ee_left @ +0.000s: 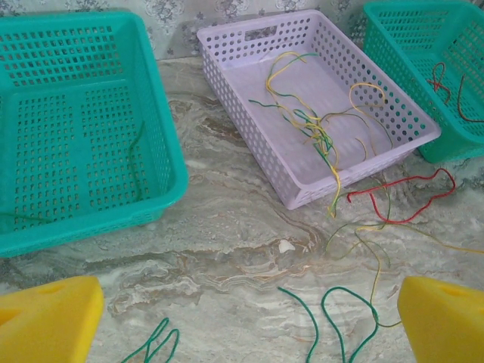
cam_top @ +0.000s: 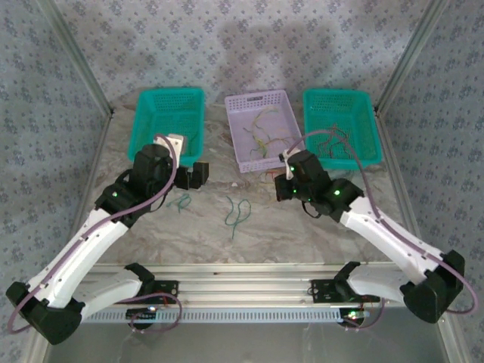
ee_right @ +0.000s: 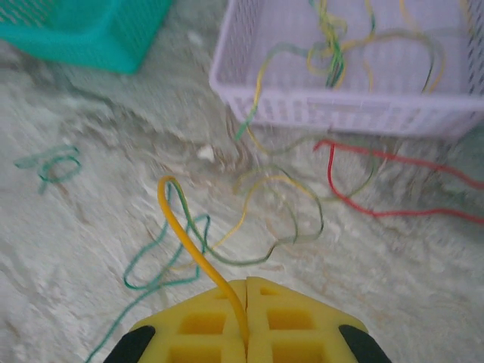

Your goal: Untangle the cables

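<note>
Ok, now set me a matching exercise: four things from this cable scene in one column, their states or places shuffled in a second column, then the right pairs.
Column one
1. left hand
2. right hand
3. red cable
4. lavender basket

Column two
A. lies loose on the table
B. shut on a yellow-orange cable
C. contains tangled yellow and green cables
D. open, holding nothing

Pairs: 1-D, 2-B, 3-A, 4-C

Soft, even light, faint shadows; right wrist view blurred at its edges
</note>
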Controlling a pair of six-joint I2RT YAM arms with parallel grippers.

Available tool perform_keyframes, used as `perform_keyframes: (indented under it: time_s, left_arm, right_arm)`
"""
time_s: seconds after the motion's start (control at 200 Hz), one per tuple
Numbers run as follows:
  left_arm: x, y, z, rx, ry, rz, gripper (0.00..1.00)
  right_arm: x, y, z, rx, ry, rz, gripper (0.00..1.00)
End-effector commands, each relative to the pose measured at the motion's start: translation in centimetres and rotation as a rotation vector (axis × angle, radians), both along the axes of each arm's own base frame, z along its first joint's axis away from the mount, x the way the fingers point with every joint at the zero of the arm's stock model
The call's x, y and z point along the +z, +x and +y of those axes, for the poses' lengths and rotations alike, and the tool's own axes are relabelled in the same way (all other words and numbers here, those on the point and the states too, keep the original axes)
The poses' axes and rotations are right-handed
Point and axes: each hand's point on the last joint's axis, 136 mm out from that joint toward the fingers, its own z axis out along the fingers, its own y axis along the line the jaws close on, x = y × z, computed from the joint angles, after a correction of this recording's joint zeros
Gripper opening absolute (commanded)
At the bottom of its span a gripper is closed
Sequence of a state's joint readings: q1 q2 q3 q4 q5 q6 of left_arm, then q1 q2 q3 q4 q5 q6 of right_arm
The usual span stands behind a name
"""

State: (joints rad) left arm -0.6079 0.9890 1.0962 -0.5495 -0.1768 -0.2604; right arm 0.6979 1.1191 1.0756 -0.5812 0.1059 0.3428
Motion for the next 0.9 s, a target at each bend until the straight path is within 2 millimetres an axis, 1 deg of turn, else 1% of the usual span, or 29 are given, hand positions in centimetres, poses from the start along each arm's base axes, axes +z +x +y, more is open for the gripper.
perform_keyframes:
  time_s: [0.0, 0.055, 0.155, 0.17, 0.2, 0.23, 0.31, 0.45, 0.545, 0.615, 0.68, 0.735, 0.774, 0.894]
  left_arm:
    - [0.2, 0.4, 0.3, 0.012, 0.023, -0.011, 1.00]
    - [0.1, 0.4, 0.3, 0.012, 0.025, -0.009, 1.00]
    - [0.0, 0.4, 0.3, 0.012, 0.025, -0.008, 1.00]
    - [0.0, 0.4, 0.3, 0.013, 0.025, -0.009, 1.00]
    - [0.0, 0.4, 0.4, 0.014, 0.026, -0.010, 1.00]
    - [0.0, 0.4, 0.4, 0.014, 0.026, -0.010, 1.00]
    - [-0.1, 0.4, 0.4, 0.014, 0.028, -0.009, 1.00]
    - [-0.2, 0.5, 0.4, 0.011, 0.036, -0.008, 1.00]
    - [-0.3, 0.4, 0.3, 0.008, 0.037, -0.005, 1.00]
    - [-0.3, 0.4, 0.2, 0.003, 0.035, -0.004, 0.99]
    - [-0.3, 0.4, 0.1, -0.003, 0.034, -0.001, 1.00]
    - [-0.4, 0.4, 0.0, -0.006, 0.029, 0.002, 1.00]
    - [-0.3, 0.2, -0.4, -0.022, 0.013, 0.006, 1.00]
    - [0.2, -0.5, -1.8, -0.095, -0.054, 0.006, 1.00]
  right_arm:
    - [5.0, -0.1, -1.0, -0.008, 0.000, -0.078, 0.00]
    - [7.8, 0.2, -0.7, 0.006, 0.026, -0.124, 0.00]
    - [12.1, 0.6, 0.0, 0.032, 0.060, -0.192, 0.00]
    - [12.5, 0.7, 0.1, 0.034, 0.061, -0.198, 0.00]
    - [13.9, 0.9, 0.3, 0.040, 0.067, -0.220, 0.00]
    - [14.8, 1.1, 0.4, 0.043, 0.068, -0.233, 0.00]
    - [18.2, 1.4, 0.8, 0.056, 0.091, -0.291, 0.00]
    - [22.4, 2.1, 2.0, 0.091, 0.118, -0.342, 0.00]
    - [24.3, 2.0, 2.8, 0.125, 0.153, -0.360, 0.00]
    - [25.5, 2.0, 2.9, 0.123, 0.166, -0.389, 0.00]
    - [25.9, 2.1, 2.9, 0.121, 0.166, -0.398, 0.00]
    - [26.6, 1.7, 3.3, 0.140, 0.185, -0.405, 0.00]
    - [27.3, 1.4, 3.7, 0.154, 0.202, -0.419, 0.00]
    - [28.2, 1.2, 4.3, 0.184, 0.211, -0.413, 0.00]
